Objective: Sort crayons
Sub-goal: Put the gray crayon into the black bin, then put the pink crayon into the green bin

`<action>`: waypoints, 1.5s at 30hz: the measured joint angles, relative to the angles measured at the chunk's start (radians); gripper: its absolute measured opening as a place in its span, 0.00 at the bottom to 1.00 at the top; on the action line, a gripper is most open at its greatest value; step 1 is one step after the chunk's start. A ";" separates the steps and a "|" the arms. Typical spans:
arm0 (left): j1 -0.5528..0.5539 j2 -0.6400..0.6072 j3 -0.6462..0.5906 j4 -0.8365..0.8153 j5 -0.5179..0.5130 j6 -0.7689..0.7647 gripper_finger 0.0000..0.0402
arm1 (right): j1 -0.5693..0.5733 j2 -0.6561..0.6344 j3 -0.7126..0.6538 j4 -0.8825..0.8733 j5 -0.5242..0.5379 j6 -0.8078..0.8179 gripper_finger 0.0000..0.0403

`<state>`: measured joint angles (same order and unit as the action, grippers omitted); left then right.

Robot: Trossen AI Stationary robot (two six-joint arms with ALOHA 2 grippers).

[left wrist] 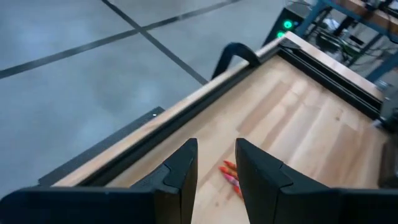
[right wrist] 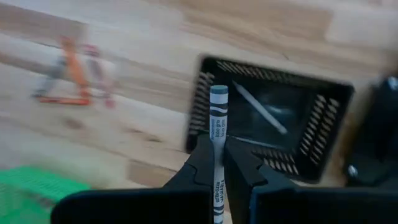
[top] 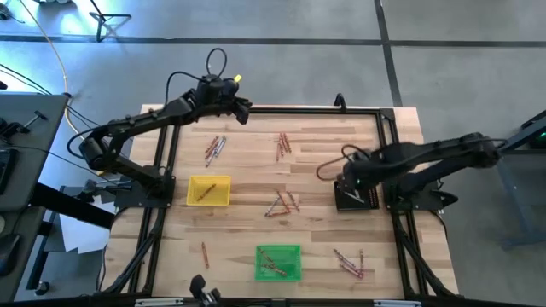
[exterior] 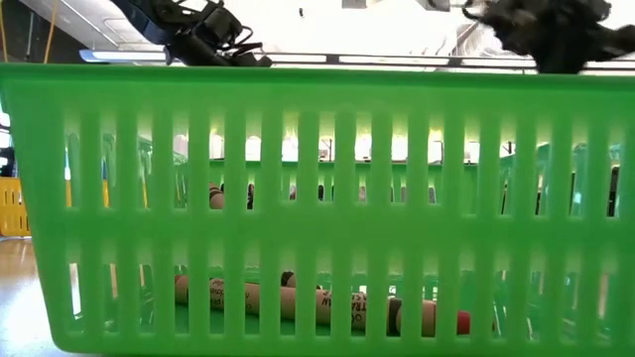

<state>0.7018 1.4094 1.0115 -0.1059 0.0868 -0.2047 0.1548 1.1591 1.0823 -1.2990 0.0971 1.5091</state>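
Observation:
My right gripper (top: 345, 176) (right wrist: 217, 148) is shut on a grey-white crayon (right wrist: 218, 118), above the left rim of the black tray (top: 356, 198) (right wrist: 323, 106). One pale crayon (right wrist: 261, 109) lies in that tray. My left gripper (top: 244, 108) (left wrist: 216, 152) is open and empty, high over the table's far edge, with reddish crayons (left wrist: 231, 175) on the wood below it. Loose crayon groups lie at the far left (top: 215, 149), far middle (top: 283, 145), centre (top: 281, 203) and near right (top: 350, 262). My right gripper pinches the grey-white crayon between its two fingers at the middle of the stick (right wrist: 217, 163). The crayon lies along the fingers, and its free end (right wrist: 219, 93) sticks out past the fingertips. It is lifted clear of the table and the tray.
A yellow tray (top: 209, 190) with a crayon stands at the left. A green tray (top: 279, 262) (exterior: 317, 178) holding crayons (exterior: 317, 302) stands at the near edge. A single crayon (top: 205, 253) lies near left. A black frame (top: 388, 119) borders the table.

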 joint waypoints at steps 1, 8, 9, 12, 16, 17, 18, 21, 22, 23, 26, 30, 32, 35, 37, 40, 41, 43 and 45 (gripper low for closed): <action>0.009 0.000 0.000 0.000 0.000 0.000 0.24 | 0.014 0.000 -0.032 0.004 0.000 0.036 0.01; 0.052 0.000 0.000 0.000 -0.001 -0.001 0.24 | 0.034 0.000 -0.252 0.110 -0.001 0.117 0.01; 0.052 0.000 0.000 0.000 -0.001 -0.001 0.24 | 0.033 0.000 -0.277 0.137 -0.003 0.117 0.01; 0.052 0.000 0.000 0.000 -0.001 -0.003 0.24 | 0.033 0.000 -0.341 0.196 -0.030 0.115 0.01; 0.042 0.000 0.000 0.012 0.000 -0.029 0.24 | 0.033 0.000 -0.389 0.227 -0.048 0.109 0.03; 0.039 0.000 0.000 0.020 0.000 -0.029 0.24 | 0.033 0.000 -0.394 0.227 -0.047 0.106 0.04; 0.035 0.000 0.000 0.032 0.000 -0.030 0.24 | 0.033 0.000 -0.396 0.225 -0.044 0.100 0.05; 0.025 -0.002 0.000 0.069 0.001 -0.061 0.24 | 0.033 0.000 -0.396 0.225 -0.025 0.055 0.07; 0.021 -0.002 0.000 0.081 0.002 -0.080 0.24 | 0.033 0.000 -0.396 0.225 -0.023 0.037 0.07; 0.017 -0.002 0.000 0.097 0.007 -0.097 0.24 | 0.033 0.000 -0.396 0.225 -0.022 0.017 0.08; 0.008 -0.002 0.000 0.129 0.038 -0.125 0.24 | 0.033 0.000 -0.396 0.224 -0.022 -0.023 0.09; -0.009 -0.003 0.001 0.142 0.063 -0.163 0.24 | 0.033 0.000 -0.396 0.224 -0.022 -0.065 0.14; -0.019 -0.003 0.001 0.142 0.063 -0.179 0.24 | 0.033 0.000 -0.396 0.224 -0.021 -0.099 0.16; -0.038 -0.003 0.001 0.142 0.063 -0.188 0.24 | 0.033 0.000 -0.396 0.224 -0.020 -0.141 0.21; -0.053 -0.003 0.001 0.142 0.063 -0.188 0.24 | 0.033 0.000 -0.396 0.222 -0.020 -0.163 0.24; -0.079 -0.003 0.001 0.142 0.065 -0.187 0.24 | 0.033 -0.001 -0.396 0.224 -0.020 -0.215 0.25; -0.089 -0.003 0.001 0.142 0.067 -0.187 0.24 | 0.033 -0.003 -0.396 0.228 -0.020 -0.242 0.25; -0.110 -0.003 0.001 0.142 0.083 -0.187 0.24 | 0.033 -0.004 -0.396 0.241 -0.020 -0.300 0.25; -0.133 -0.003 0.001 0.141 0.125 -0.187 0.24 | 0.033 -0.003 -0.396 0.260 -0.020 -0.363 0.24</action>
<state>0.5687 1.4067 1.0122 0.0349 0.2117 -0.3920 0.1879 1.1557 0.6865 -1.0388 0.0772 1.1458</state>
